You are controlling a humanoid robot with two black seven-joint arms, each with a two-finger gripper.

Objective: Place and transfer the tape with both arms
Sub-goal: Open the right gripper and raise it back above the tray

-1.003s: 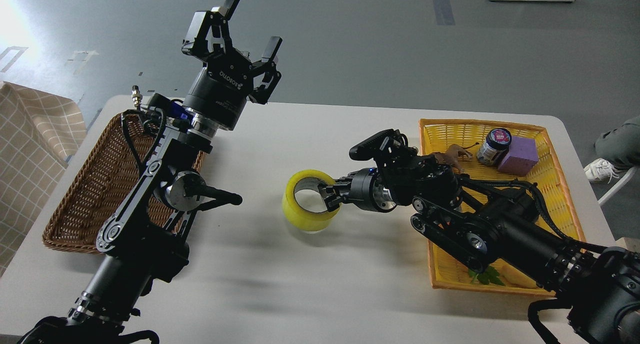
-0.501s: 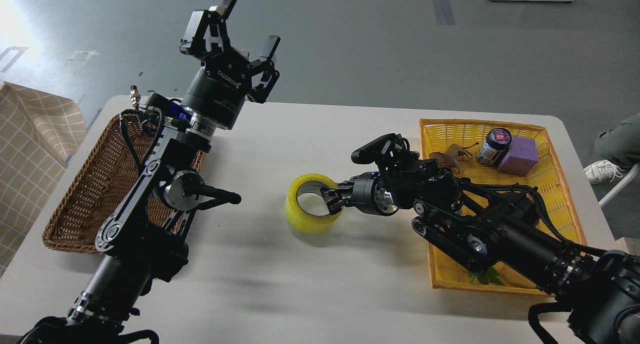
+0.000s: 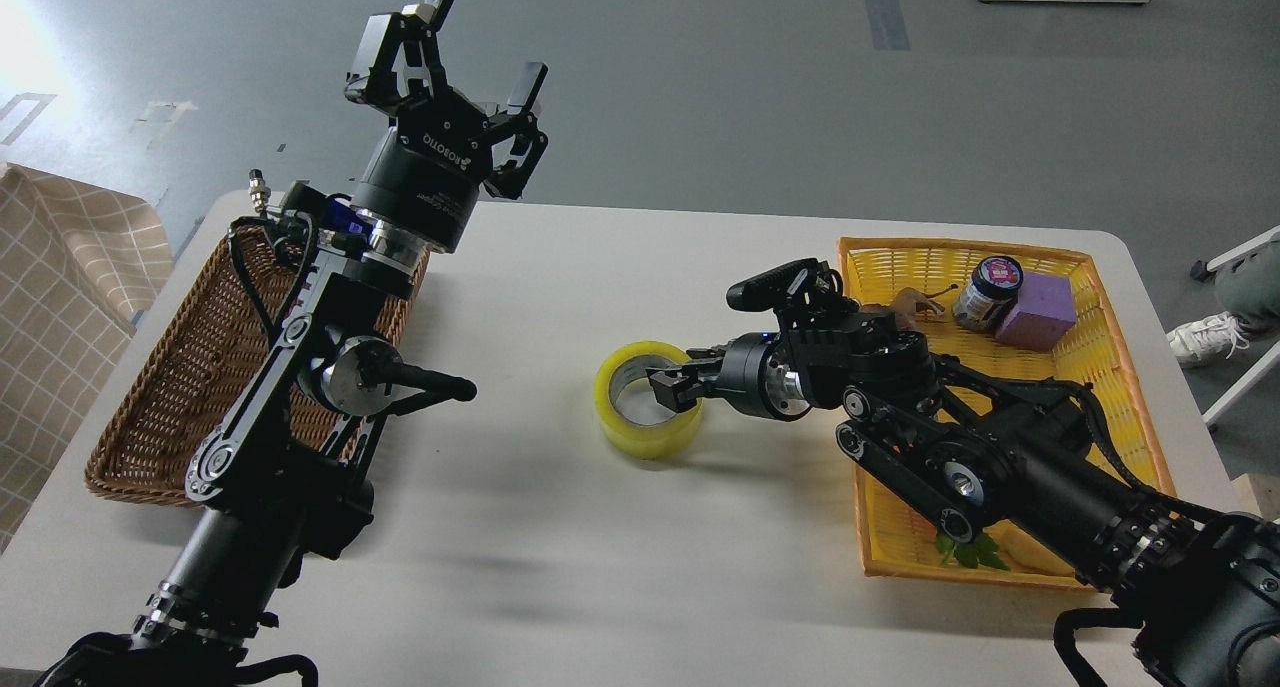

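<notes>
1. Jaws of the right gripper point(image 3: 672, 387) pinch the near-right wall of the tape point(image 3: 647, 412), one finger inside the core, one outside; the roll sits on the bench point(image 3: 600, 567) near its middle, hole facing up.
2. At the bench's right lies a yellow basket point(image 3: 1120, 387) holding a purple block point(image 3: 1035, 312) and a small jar point(image 3: 987, 292).
3. At the left lies a brown wicker basket point(image 3: 180, 367).
4. Farthest, the left gripper point(image 3: 450, 42) points upward, jaws spread wide and empty.
</notes>
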